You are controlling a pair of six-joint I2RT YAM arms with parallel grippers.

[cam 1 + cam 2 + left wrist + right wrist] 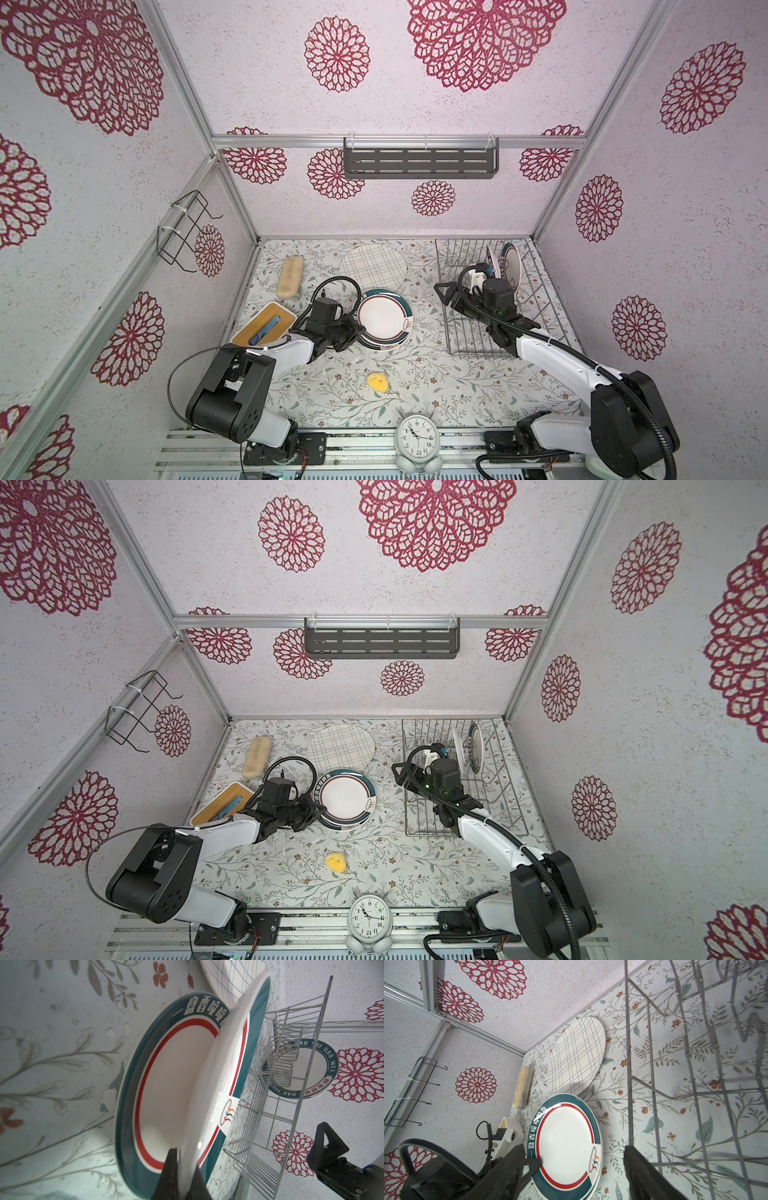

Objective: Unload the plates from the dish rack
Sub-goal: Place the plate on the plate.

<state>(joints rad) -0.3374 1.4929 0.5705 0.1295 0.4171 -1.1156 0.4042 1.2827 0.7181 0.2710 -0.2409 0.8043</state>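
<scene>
My left gripper [185, 1159] [360, 331] is shut on the near rim of a white plate with a teal-and-red rim [218, 1064] [383, 318]. That plate is tilted over a second teal-rimmed plate [166, 1076] [376, 345] lying on the table. A cream grid-lined plate [373, 262] [577, 1057] lies flat behind them. At the back right, two plates [511, 266] [311, 1076] stand upright in the silver wire dish rack [486, 332] [695, 1084]. My right gripper [574, 1148] [445, 291] is open and empty, hovering at the rack's left edge and facing the plates on the table.
A tan brush [289, 277] and a wooden-lidded box [264, 324] lie at the left. A yellow scrap [378, 382] sits near the front. A white alarm clock [417, 436] stands at the front edge. A slotted shelf [420, 163] and a black wire holder [185, 230] hang on the walls.
</scene>
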